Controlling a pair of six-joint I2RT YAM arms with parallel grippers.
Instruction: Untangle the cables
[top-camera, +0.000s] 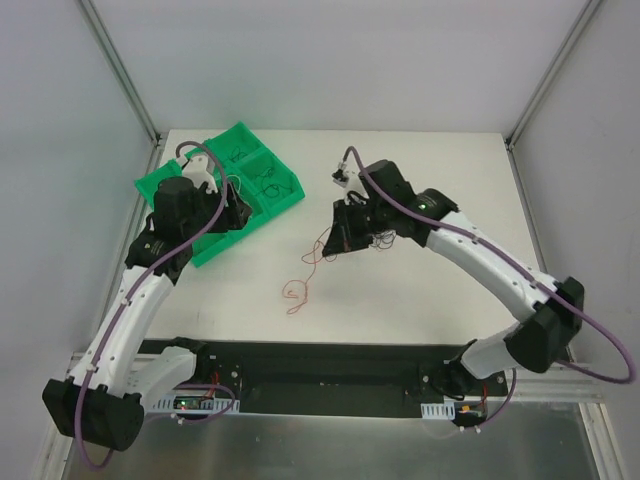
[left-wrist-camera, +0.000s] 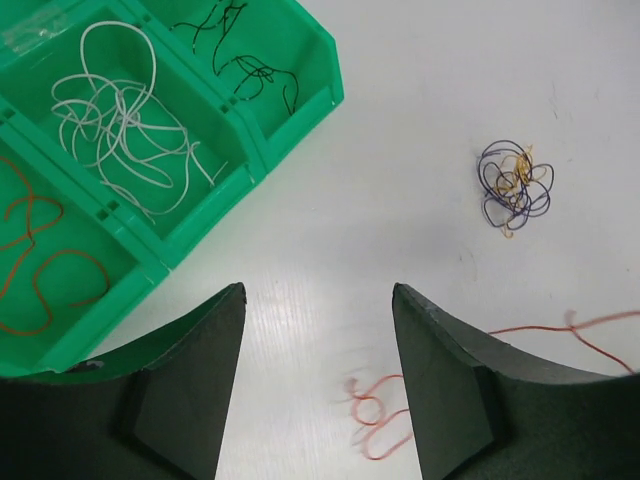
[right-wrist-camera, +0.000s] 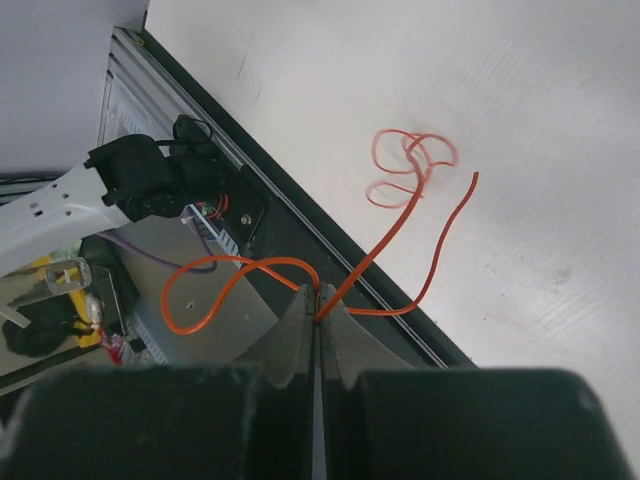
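Right gripper: jaws fully closed, pinching an orange wire at the tips. From the pinch the wire drops to the table and ends in a loose coiled end resting on the surface. In the top view its long axis runs from the claw toward the near edge and slightly to the robot's left. Left gripper: fingers parted about halfway, nothing between them, hanging over the right part of the green tray. The tray's compartments hold sorted cables: white wires, black wires and orange-brown wires. A purple and yellow clump lies tangled on the table, ahead and to the right of the left claw and close beside the right claw. Judgement: the governing relation is that the tray lies to the left of the held wire, nearer the left arm, so the trailing end must lift clear before any carry. No brand, label or legible writing found
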